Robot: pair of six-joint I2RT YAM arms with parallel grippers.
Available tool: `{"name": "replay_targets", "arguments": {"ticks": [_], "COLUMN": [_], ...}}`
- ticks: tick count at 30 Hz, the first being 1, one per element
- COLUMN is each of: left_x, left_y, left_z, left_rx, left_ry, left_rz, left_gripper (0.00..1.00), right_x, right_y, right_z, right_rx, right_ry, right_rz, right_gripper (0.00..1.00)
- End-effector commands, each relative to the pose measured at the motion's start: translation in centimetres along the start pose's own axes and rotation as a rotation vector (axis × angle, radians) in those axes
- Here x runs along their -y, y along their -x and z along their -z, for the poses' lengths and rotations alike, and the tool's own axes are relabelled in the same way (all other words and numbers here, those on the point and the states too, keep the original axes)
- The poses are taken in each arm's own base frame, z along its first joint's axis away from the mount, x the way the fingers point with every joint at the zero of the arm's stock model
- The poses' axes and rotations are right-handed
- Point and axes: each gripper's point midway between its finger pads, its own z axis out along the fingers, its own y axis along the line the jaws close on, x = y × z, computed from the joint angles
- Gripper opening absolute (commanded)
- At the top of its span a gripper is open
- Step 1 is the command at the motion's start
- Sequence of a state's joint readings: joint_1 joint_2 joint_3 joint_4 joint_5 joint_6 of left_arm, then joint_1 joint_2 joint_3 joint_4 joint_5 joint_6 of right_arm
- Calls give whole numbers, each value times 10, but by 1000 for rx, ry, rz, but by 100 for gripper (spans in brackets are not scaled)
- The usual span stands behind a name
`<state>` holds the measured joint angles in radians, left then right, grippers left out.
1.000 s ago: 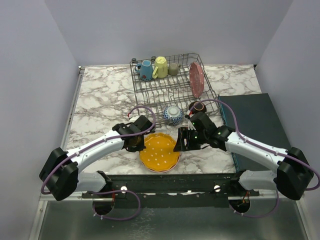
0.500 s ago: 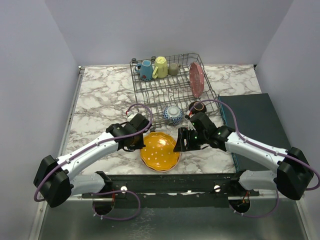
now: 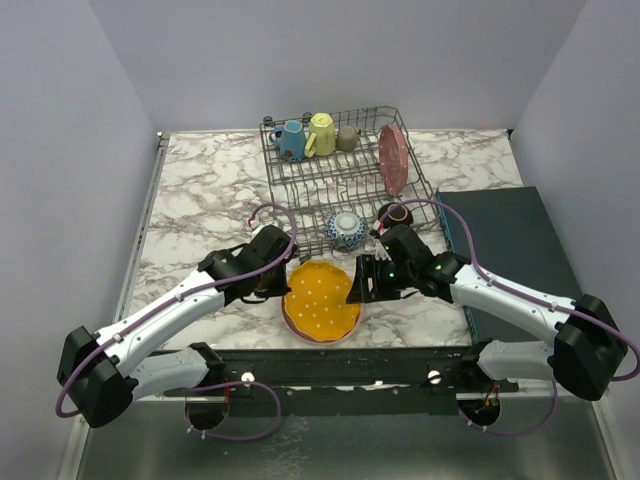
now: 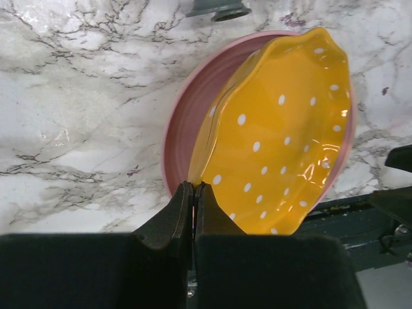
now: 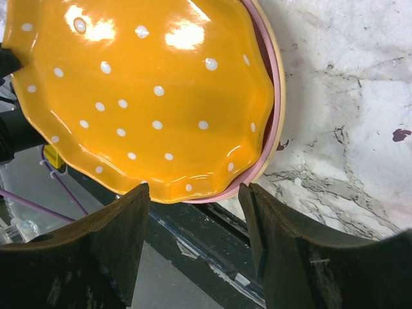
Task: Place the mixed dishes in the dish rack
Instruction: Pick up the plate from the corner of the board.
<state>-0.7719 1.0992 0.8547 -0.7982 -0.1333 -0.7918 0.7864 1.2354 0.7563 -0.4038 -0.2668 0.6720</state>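
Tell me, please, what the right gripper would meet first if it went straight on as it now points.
Most likely the scalloped orange-yellow plate, whose rim lies just ahead of the right gripper, tilted above a pink-rimmed plate; depth is unclear.

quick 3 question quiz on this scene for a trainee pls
1. True or false: the left gripper is shut on the rim of the orange plate.
2. How many mugs sit in the dish rack? A one, B three, C five.
3. Fill in: the right gripper has its jaws ___.
Key: 1 true; 2 B; 3 open.
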Motion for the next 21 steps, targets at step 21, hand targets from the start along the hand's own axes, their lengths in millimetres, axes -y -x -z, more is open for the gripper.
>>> {"name": "replay_targets", "arguments": {"ticks": [21], "left_x": [26], "left_y": [27], "left_z": [59], "left_rx": [171], "left_ry": [-222], "left_rz": [38], "left_gripper": [0], "right_x": [-1], "right_y": [5], "right_z": [-9], "right_rx": [50], "right_ry": [5], "right_rz": [-10], "right_gripper": [66]}}
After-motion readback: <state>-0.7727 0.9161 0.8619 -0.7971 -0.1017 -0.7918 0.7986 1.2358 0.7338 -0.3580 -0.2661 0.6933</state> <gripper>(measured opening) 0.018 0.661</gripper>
